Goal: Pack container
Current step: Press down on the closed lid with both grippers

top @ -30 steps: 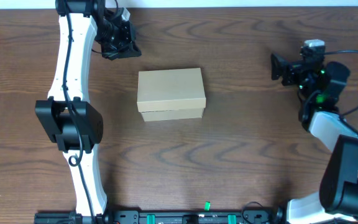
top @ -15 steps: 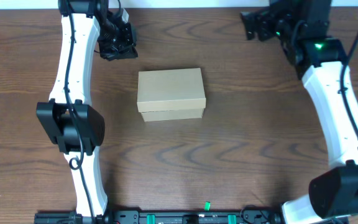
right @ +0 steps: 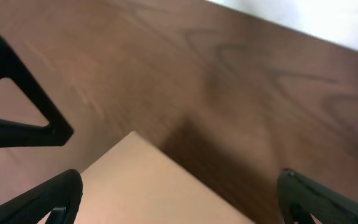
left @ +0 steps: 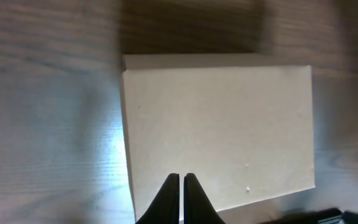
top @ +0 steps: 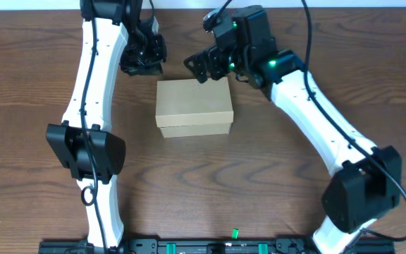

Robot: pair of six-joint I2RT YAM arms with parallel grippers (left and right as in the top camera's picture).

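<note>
the right arm has swung in from the right side of the surface and now hangs at the far edge of the container. its jaws are spread wide, with a corner of the box showing between them in the wrist view. the left arm has drifted a little nearer the far left corner, jaws pressed together on nothing. the container sits mid-surface with its lid down, so lifting that flap is probably next.
</note>
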